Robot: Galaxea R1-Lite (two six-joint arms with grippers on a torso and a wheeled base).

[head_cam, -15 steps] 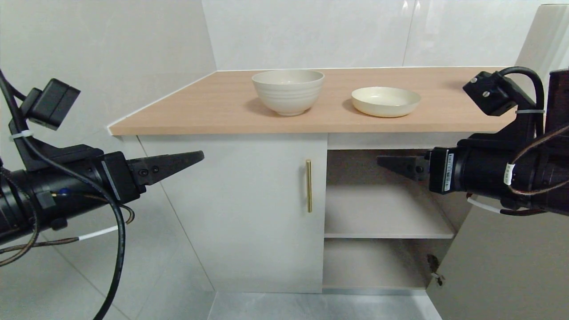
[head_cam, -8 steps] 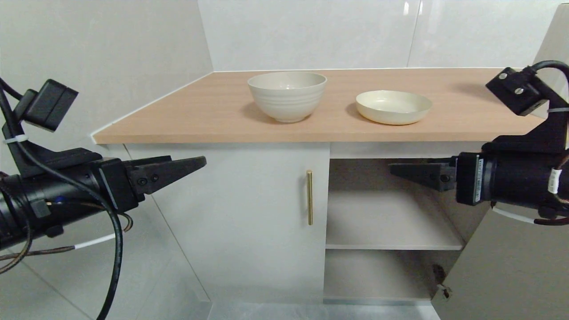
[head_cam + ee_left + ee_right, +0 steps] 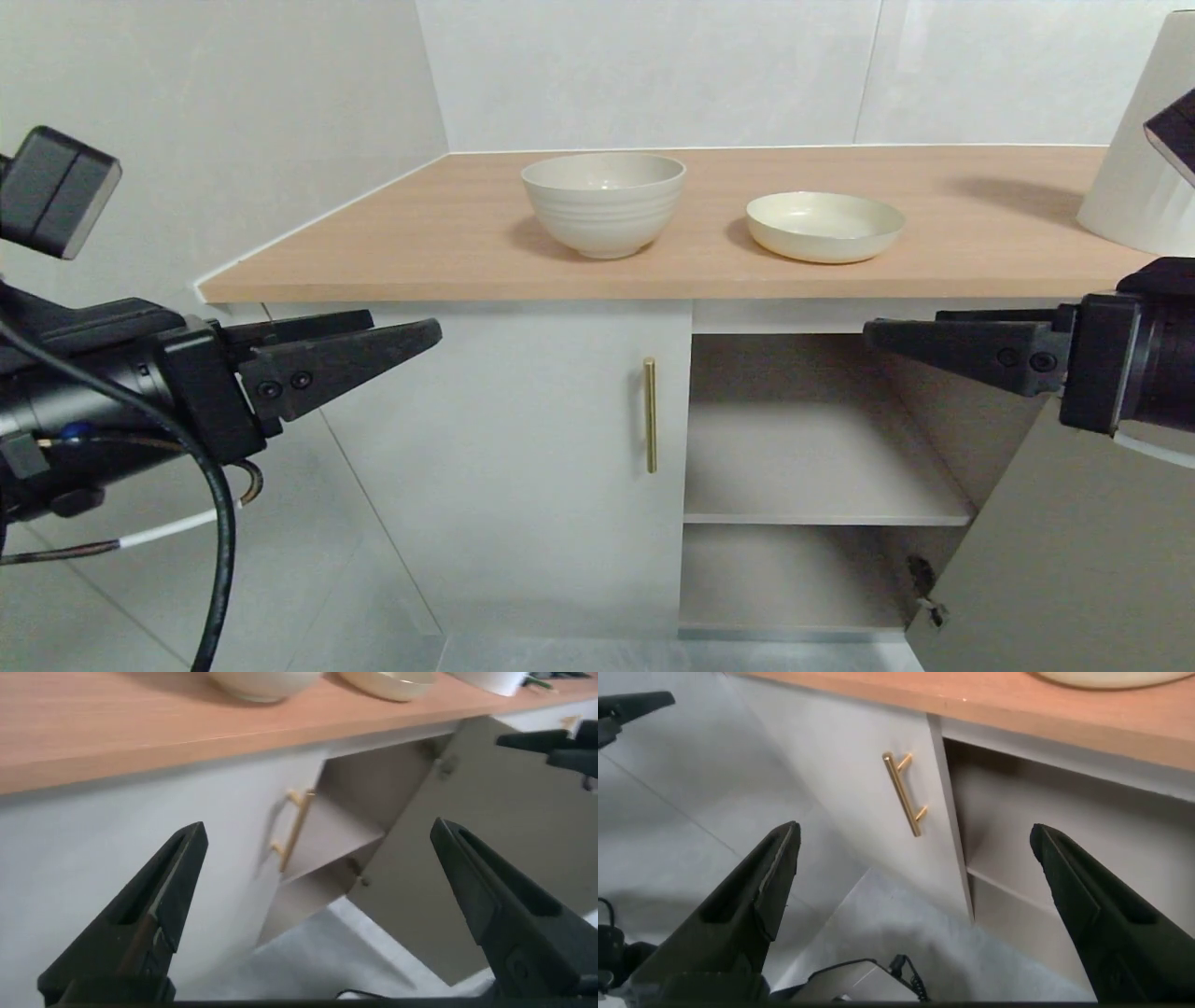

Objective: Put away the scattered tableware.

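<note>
Both the left pincer (image 3: 406, 325) and right pincer (image 3: 901, 325) are spread wide, holding nothing, out in front of the white cabinet (image 3: 504, 448), lower than the light wooden surface (image 3: 420, 247). Up there sit the ribbed cream ceramic bowl (image 3: 603, 201) and, near it, the shallow pale-yellow dish (image 3: 825, 224). My worry: rising from below, a finger clips the surface's edge or shoves the smooth bowl instead of gripping it.

- I read bright, even light, coming from above and somewhat from the right.
- The bowl (image 3: 603, 210) and the plate (image 3: 825, 229) each throw a soft shadow leftward on the counter (image 3: 392, 252).
- Inside the open cupboard (image 3: 803, 457) it is dimmer, and darkest just under the counter.
- I see a small glint inside the bowl and a faint sheen on the handle (image 3: 650, 415).
</note>
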